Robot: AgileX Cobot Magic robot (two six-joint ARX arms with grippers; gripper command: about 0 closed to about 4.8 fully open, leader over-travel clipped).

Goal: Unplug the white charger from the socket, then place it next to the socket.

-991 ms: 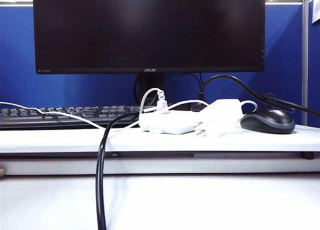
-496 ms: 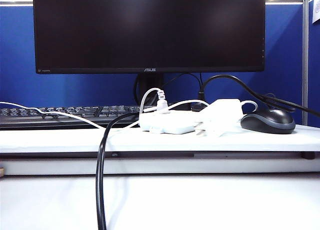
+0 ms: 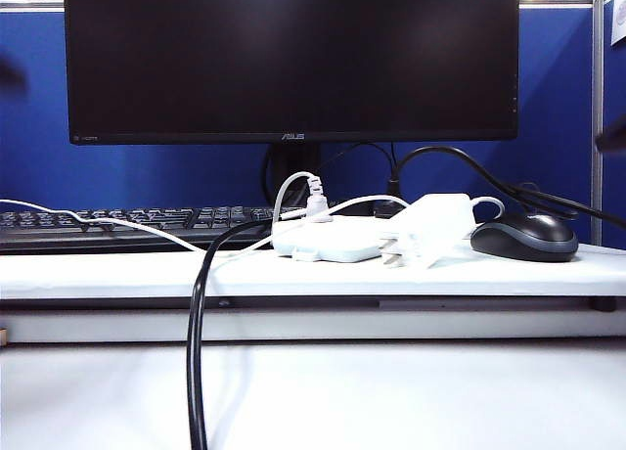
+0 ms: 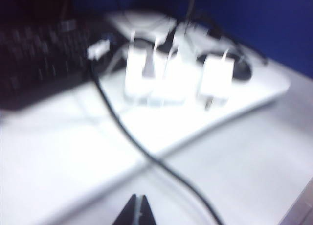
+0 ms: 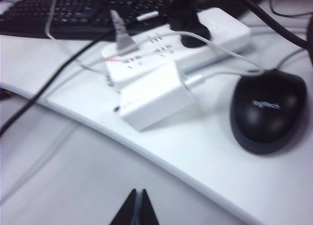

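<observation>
1. Left gripper (image 4: 137, 210) drawn back from the raised white shelf (image 3: 117, 272), hanging over the lower desk; dark fingertips pressed together, holding nothing.
2. Right gripper (image 5: 136, 206) likewise back over the lower desk, tips meeting in a closed point, empty.
3. In the exterior view, only dark blurs at the far left and far right edges; no gripper clearly shown there.
4. White charger (image 5: 155, 101) lying on the shelf, out of the outlets, touching the near side of the socket (image 5: 215, 32), between it and the shelf's front edge, just beside the black mouse (image 5: 268, 110).
5. Exterior view alone: the black monitor (image 3: 291, 59) on its stand, charger (image 3: 434, 225) at the socket's (image 3: 328, 240) right end, prongs toward the front edge.
6. Right wrist view alone: outlet holes on the socket's top, a grey plug (image 5: 122, 36) and a black plug (image 5: 190, 28) seated in it, keyboard (image 5: 88, 7) behind.
7. Left wrist view heavily blurred; charger (image 4: 215, 80) and black cable (image 4: 146, 154) barely made out.
8. Readable: "ASUS" on the monitor bezel, "logitech" on the mouse.
</observation>
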